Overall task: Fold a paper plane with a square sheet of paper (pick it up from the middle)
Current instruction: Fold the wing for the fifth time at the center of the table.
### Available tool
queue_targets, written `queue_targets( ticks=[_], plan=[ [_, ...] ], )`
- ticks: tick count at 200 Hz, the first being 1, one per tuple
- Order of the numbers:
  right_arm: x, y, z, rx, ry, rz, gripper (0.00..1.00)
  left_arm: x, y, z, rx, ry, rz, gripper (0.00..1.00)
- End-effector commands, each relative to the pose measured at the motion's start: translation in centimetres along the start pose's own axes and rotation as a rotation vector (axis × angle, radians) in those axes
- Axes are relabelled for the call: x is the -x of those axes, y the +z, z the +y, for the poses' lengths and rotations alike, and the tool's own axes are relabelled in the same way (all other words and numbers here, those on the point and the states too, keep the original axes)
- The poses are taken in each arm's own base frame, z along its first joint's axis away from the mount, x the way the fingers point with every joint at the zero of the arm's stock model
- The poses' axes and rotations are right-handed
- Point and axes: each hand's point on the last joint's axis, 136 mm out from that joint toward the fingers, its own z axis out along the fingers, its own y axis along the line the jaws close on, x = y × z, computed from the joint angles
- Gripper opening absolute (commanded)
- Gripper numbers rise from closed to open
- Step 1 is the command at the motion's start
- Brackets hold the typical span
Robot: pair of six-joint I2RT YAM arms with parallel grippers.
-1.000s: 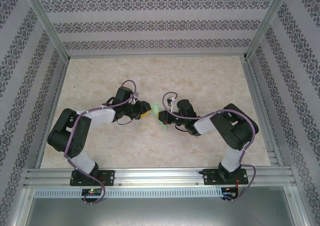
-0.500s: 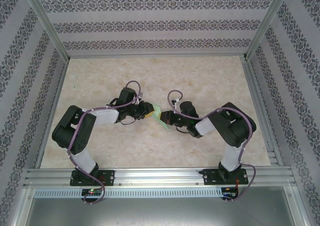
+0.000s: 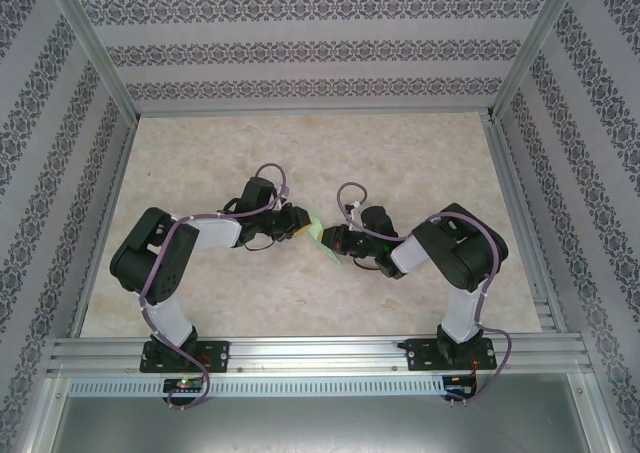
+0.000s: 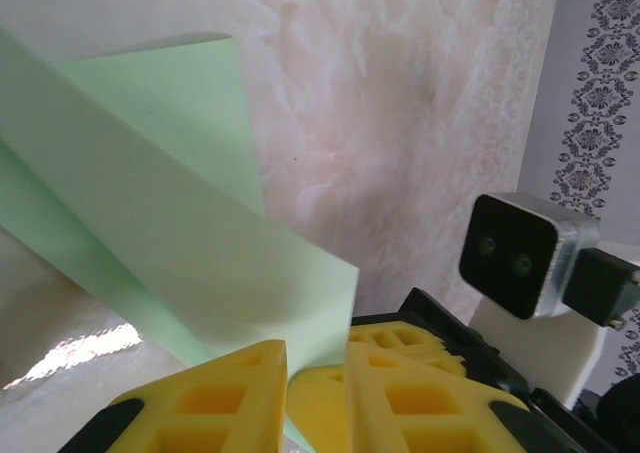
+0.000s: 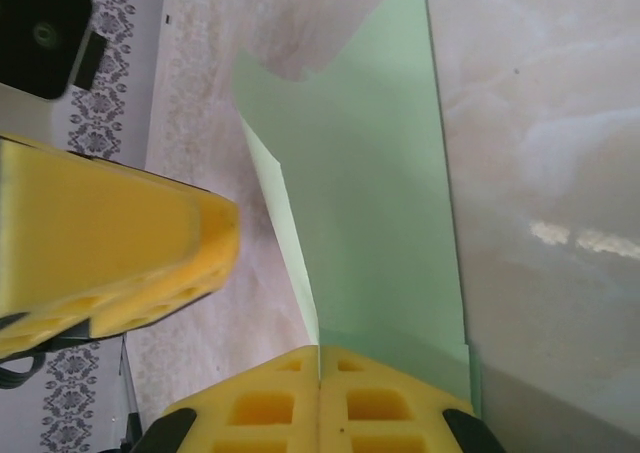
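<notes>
The paper (image 4: 170, 223), pale green and bent along a crease, hangs above the middle of the table (image 3: 300, 153), between the two grippers that face each other there. The right gripper (image 5: 320, 358) is clamped on one edge of it, yellow fingers pressed flat together. The left gripper (image 4: 317, 358) has its fingers a narrow gap apart, with the paper just beyond their tips.

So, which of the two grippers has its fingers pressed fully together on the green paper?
The right gripper: its yellow fingers meet with no gap, pinching the square sheet of paper. The left gripper shows a narrow gap between its fingers.
</notes>
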Motion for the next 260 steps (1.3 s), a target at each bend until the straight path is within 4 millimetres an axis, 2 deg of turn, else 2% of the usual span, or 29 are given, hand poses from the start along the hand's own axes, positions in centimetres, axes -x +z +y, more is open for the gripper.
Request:
queue_targets(
  ticks=[1, 128, 214, 260],
  plan=[
    [-0.2, 0.3, -0.5, -0.002, 0.017, 0.022, 0.00, -0.2, 0.7, -0.7, -0.036, 0.061, 0.013, 0.23],
    [-0.6, 0.6, -2.2, -0.065, 0.058, 0.037, 0.00, -0.7, 1.9, 0.2, -0.027, 0.058, 0.051, 0.19],
    [-0.8, 0.5, -2.4, -0.093, 0.056, 0.059, 0.00, -0.8, 2.4, 2.4, 0.050, 0.034, 0.049, 0.18],
    [-0.5, 0.2, -1.6, -0.107, 0.027, 0.076, 0.09, -0.8, 2.5, 3.2, 0.084, 0.023, 0.051, 0.18]
  ],
)
